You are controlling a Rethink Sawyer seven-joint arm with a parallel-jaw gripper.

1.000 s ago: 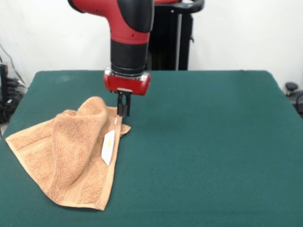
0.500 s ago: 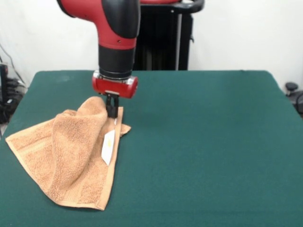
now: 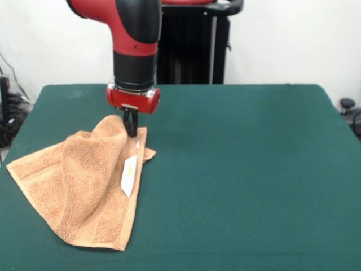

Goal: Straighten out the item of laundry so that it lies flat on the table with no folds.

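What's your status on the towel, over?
Gripper low at towel's far edge, finger state unclear. Towel folded over itself, white label showing. Table otherwise unobstructed.

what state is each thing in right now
towel: folded over itself with a raised ridge, not flat
white label: showing at the folded edge
gripper: at the towel's far edge, finger state unclear
table: towel lying at one side
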